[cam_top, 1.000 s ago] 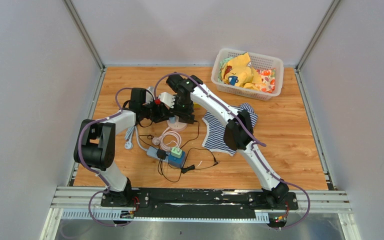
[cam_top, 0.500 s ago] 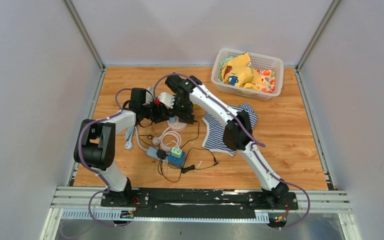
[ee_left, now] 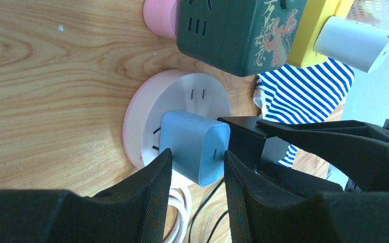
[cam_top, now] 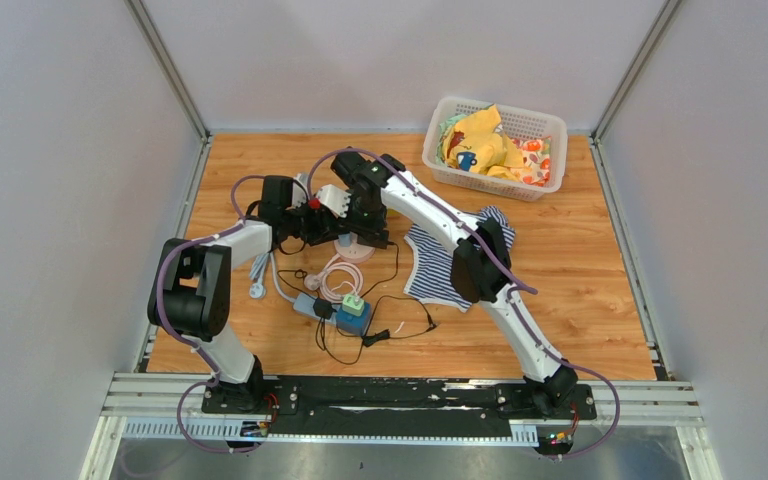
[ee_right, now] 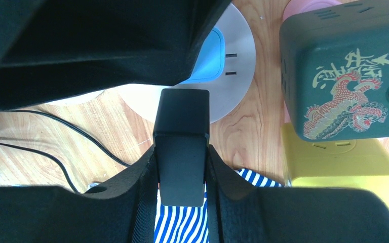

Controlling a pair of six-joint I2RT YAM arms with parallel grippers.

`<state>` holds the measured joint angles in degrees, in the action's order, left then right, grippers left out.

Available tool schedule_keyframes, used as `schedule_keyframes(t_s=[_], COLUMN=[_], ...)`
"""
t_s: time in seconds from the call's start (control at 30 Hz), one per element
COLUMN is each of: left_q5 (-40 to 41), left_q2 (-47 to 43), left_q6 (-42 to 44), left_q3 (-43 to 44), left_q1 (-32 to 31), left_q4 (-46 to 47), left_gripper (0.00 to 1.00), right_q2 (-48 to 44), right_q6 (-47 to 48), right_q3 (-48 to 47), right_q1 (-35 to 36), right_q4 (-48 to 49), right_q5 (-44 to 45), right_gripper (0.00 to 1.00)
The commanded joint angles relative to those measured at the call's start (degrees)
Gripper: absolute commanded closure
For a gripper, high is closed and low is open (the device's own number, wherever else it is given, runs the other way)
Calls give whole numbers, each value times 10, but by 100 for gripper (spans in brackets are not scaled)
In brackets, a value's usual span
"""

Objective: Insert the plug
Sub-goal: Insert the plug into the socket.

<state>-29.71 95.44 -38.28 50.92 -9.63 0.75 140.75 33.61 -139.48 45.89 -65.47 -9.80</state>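
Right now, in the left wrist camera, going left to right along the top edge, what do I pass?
pink round base → dark green cube socket with the red dragon → yellow cube → white charger

Blue plug [ee_left: 195,152] on round socket [ee_left: 195,93]
Boxy, pale blue; sits on the white, pink-rimmed face, off-centre; insertion depth unclear.
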Motion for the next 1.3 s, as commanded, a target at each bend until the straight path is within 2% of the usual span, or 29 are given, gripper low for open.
schedule_keyframes(t_s=[0.0,0.27,0.47,0.7,0.97,1.17,1.23,1.27], left_q5=[7,9,12,15,17,18,21,23], left_q2=[15,19,22,24,14,3,-4,-8], left_q6=[37,32,30,29,28,32,32,34], left_q3=[-13,-8,-6,-8,-9,-4,2,7], left_q1=[-19,-12,-12,-12,-11,-11,-11,-11], left_q4=[-12,-12,-12,-12,-12,-14,-19,-24], left_gripper=[58,58,58,58,58,56,54,54], right_q2=[-14,-49,-78,-117,-180,-236,-266,-285], right_q6=[-22,-28,-28,-40,-90,-151,-166,-167], right_q3=[27,47,72,105,181,271,328,368], right_q1=[13,7,-2,-17,-45,-64,-78,-86], right_q4=[59,80,94,109,169,236,285,319], right_q5=[-2,-18,-31,-75,-173,-171,-200,-217], right_gripper=[76,60,51,50,50,55,51,45])
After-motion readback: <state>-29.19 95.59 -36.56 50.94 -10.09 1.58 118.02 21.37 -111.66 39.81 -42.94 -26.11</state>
